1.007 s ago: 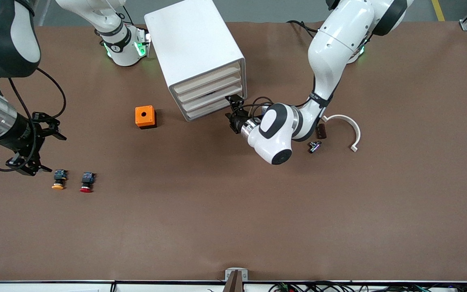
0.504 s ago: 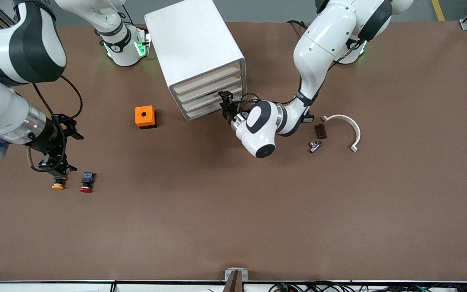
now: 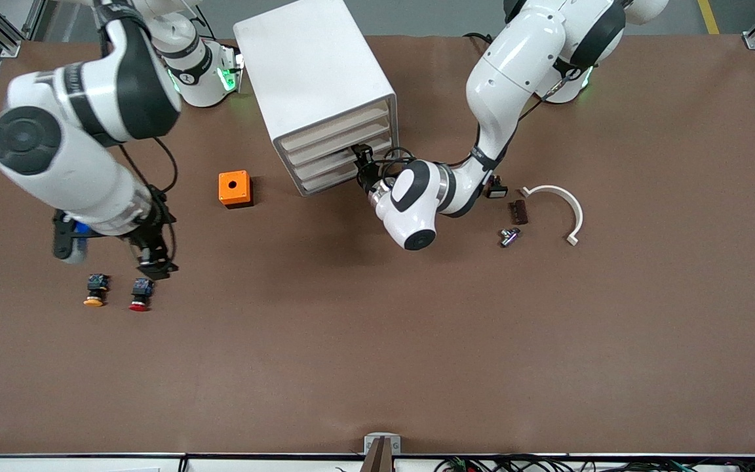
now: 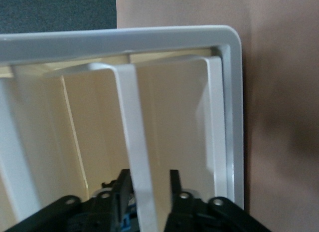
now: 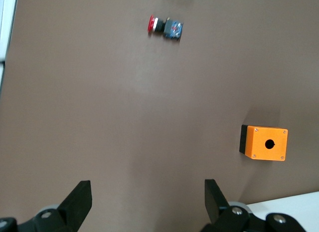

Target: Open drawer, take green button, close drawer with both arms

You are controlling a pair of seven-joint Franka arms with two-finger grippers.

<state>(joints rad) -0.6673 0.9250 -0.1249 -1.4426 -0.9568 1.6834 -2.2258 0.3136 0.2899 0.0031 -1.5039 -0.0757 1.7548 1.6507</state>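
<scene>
The white drawer cabinet [image 3: 315, 72] stands near the robots' bases, and its cream drawers [image 3: 338, 147] look pushed in. My left gripper [image 3: 361, 160] is at the front of a lower drawer, at the end toward the left arm. In the left wrist view the gripper [image 4: 148, 174] is open, with its fingers [image 4: 123, 184] on either side of a white handle bar [image 4: 134, 132]. My right gripper [image 3: 154, 259] is open and empty, high over the table beyond the red-capped button [image 3: 140, 293]. It shows wide open in the right wrist view [image 5: 148, 199]. The green-capped button is hidden.
A yellow-capped button [image 3: 95, 290] lies beside the red-capped one [image 5: 164, 26]. An orange box with a round hole [image 3: 234, 189] [image 5: 264, 143] sits beside the cabinet. A white curved piece [image 3: 567, 196], a small brown part [image 3: 518, 212] and a metal piece [image 3: 508, 236] lie toward the left arm's end.
My right arm has swung in from the table's end, carrying its gripper past the yellow-capped button to beyond the red-capped one. My left gripper has moved up to the drawer front.
</scene>
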